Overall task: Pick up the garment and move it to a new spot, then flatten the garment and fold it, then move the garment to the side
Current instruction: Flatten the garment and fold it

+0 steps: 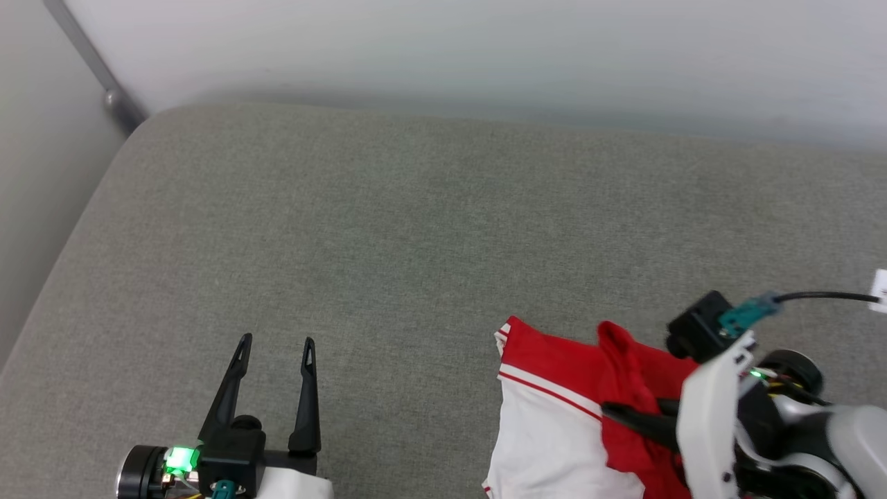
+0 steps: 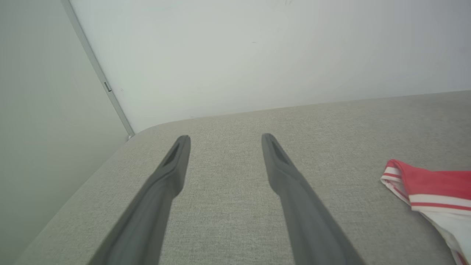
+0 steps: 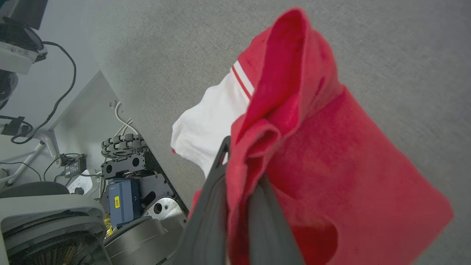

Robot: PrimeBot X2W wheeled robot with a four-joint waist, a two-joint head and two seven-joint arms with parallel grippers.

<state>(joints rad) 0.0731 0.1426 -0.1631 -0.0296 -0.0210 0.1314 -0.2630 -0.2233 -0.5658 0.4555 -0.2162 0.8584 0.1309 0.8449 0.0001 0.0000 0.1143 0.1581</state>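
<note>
- The left gripper (image 1: 276, 339) hovers low over the bare grey cloth-covered table top. Its fingers are spread wide and hold nothing. I judge it is parked clear so the other arm can carry the cloth alone.
- The garment (image 1: 554, 367), a red jersey with a white sleeve and striped trim, is well to the right of those fingers. It is near the table's front edge, bunched only where the right gripper holds it.
- The right gripper (image 1: 613, 412) is clamped tight on a fold of red fabric. In its wrist view the cloth runs between the two fingers (image 3: 206, 221) and drapes past their tips.
- The jersey's lower part rests on the table.
</note>
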